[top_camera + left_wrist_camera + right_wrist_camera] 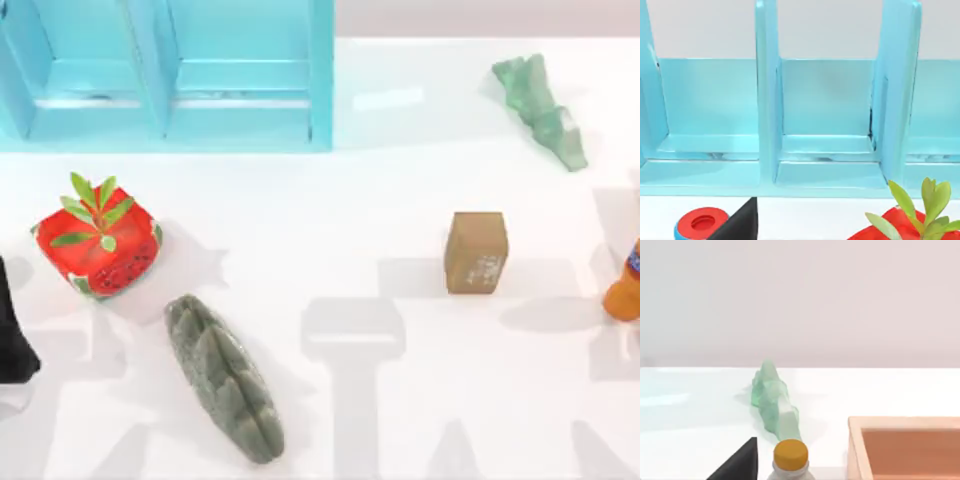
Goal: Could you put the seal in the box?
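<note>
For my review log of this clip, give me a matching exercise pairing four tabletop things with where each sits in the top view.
Things:
1. small tan-brown cuboid seal
2. red cube with green leaves
3. pale green jagged carving
4. grey-green ridged oblong carving

Places:
A. far right corner
B. left side, before the turquoise shelf unit
C. right of centre
D. near edge, left of centre

Pairs: 1-C, 2-B, 3-A, 4-D
</note>
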